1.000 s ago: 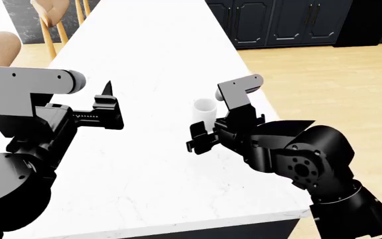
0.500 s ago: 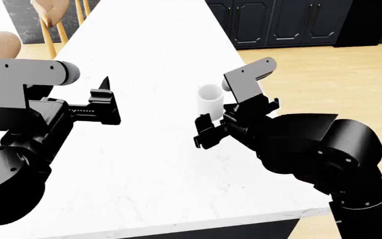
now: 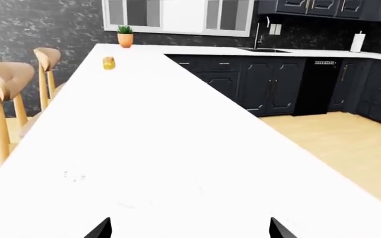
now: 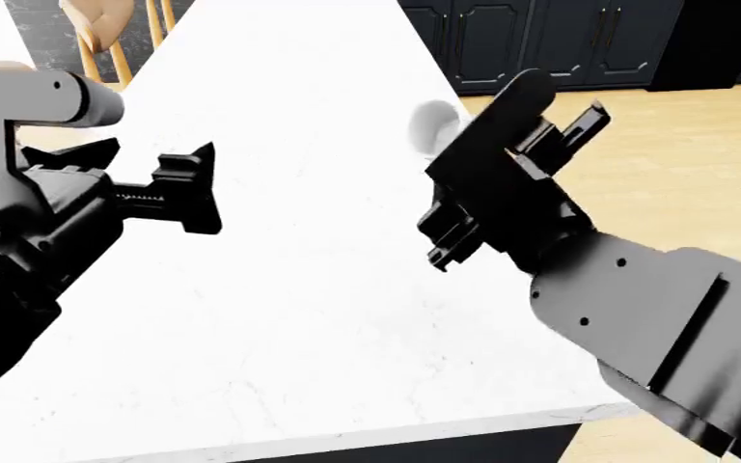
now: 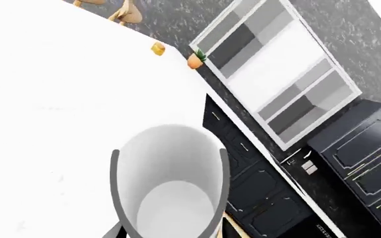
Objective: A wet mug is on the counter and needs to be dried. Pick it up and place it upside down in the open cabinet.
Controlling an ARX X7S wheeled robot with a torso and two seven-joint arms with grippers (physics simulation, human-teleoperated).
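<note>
The white mug (image 5: 169, 183) is held off the counter (image 4: 293, 289), tilted so that its open mouth faces the right wrist camera. My right gripper (image 5: 170, 231) is shut on the mug, with one dark finger on each side of its wall. In the head view only part of the mug (image 4: 430, 122) shows, past the raised right gripper (image 4: 458, 145). My left gripper (image 4: 193, 189) hangs above the counter's left side. It is open, with nothing between its fingertips (image 3: 101, 229). The open cabinet is out of view.
Wooden stools (image 3: 8, 84) stand along the counter's left edge. A potted plant (image 3: 125, 36) and a small yellow object (image 3: 108, 63) sit at its far end. Dark panelled-door cabinets (image 3: 277, 84) and a sink counter line the far wall across a wood floor (image 4: 679, 164).
My right gripper has lifted the mug off the counter and carried it up and away, tilting it. The left arm has risen slightly.
</note>
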